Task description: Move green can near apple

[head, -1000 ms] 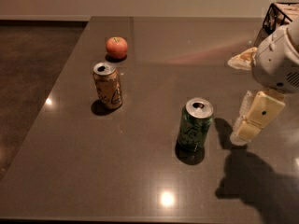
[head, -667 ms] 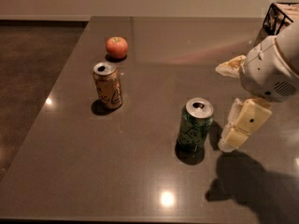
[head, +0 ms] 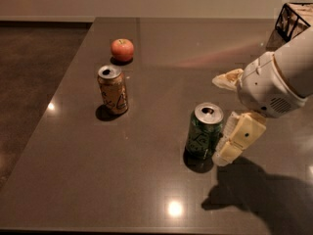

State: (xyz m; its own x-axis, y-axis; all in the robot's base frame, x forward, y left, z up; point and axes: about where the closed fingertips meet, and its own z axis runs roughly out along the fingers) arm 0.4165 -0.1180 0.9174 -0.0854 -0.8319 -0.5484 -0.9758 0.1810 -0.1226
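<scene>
The green can (head: 203,131) stands upright on the dark table (head: 146,180), right of centre. The apple (head: 122,49) sits at the far left-centre of the table. My gripper (head: 224,119) is open just right of the green can. Its near finger (head: 239,138) is right beside the can's right side and its far finger (head: 228,79) is behind and to the right of the can. It holds nothing.
An orange-gold can (head: 113,89) stands upright in front of the apple, nearer the camera. A dark wire-frame object (head: 292,19) sits at the far right corner. The floor (head: 29,72) lies to the left.
My gripper has moved left and slightly down toward the green can, so its near finger is now beside the can. The cans and apple have not moved.
</scene>
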